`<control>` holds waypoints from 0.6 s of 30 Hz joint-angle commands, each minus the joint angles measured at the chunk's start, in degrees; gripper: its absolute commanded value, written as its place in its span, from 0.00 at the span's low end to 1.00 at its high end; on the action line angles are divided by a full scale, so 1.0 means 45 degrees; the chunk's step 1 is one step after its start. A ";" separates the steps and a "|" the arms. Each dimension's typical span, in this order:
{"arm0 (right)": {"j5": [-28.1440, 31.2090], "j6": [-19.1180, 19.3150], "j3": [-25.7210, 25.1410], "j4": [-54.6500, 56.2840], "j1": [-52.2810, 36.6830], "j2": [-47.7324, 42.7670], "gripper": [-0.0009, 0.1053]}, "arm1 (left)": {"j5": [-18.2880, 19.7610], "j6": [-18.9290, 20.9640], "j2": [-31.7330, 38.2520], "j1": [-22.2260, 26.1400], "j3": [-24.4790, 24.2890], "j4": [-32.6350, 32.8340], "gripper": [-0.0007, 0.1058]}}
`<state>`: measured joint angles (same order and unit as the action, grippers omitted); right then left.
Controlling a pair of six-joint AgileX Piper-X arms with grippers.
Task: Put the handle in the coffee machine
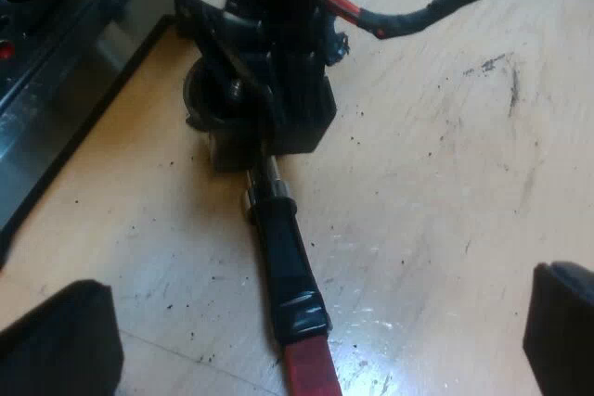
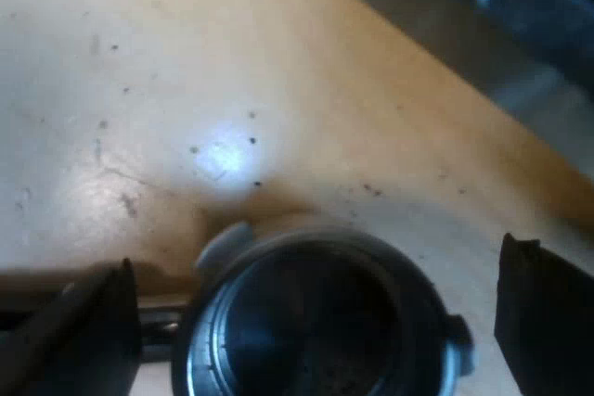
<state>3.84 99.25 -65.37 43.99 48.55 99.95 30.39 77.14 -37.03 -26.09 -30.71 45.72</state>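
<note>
My left gripper (image 1: pixel 306 326) is spread wide, one black finger on each side of the dark handle (image 1: pixel 288 257) and neither touching it. The red end (image 1: pixel 311 373) is nearest me. The metal holder (image 2: pixel 278 340) lies on the wooden table (image 1: pixel 445 183) near the espresso machine (image 1: pixel 56 71) (not locked in). At its far end my right gripper (image 2: pixel 316 317) straddles the basket, fingers wide, with a gap either side.

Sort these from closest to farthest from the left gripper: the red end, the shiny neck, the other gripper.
In the left wrist view:
1. Red end, between the left gripper's open fingers.
2. Shiny neck, past the dark handle.
3. Right gripper, around the holder's basket.
</note>
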 commanded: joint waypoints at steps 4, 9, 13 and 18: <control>-0.0342 0.0189 -0.0105 -0.0035 -0.0170 0.0228 0.76 | -0.0036 0.0174 0.0033 -0.0046 -0.0062 -0.0200 0.84; -0.0648 0.0189 -0.0082 0.0158 -0.0278 0.0306 0.76 | -0.0036 0.0174 0.0033 -0.0046 -0.0062 -0.0144 0.84; -0.1008 0.0525 -0.0082 0.0228 -0.0276 0.0307 0.76 | -0.0036 0.0174 0.0033 -0.0046 -0.0062 -0.0144 0.84; -0.1004 0.0565 -0.0082 0.0300 -0.0276 0.0307 0.75 | -0.0036 0.0174 0.0033 -0.0046 -0.0062 -0.0144 0.84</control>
<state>0.00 100.69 -65.37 45.17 47.55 101.39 30.39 77.14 -37.03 -26.09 -30.71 45.72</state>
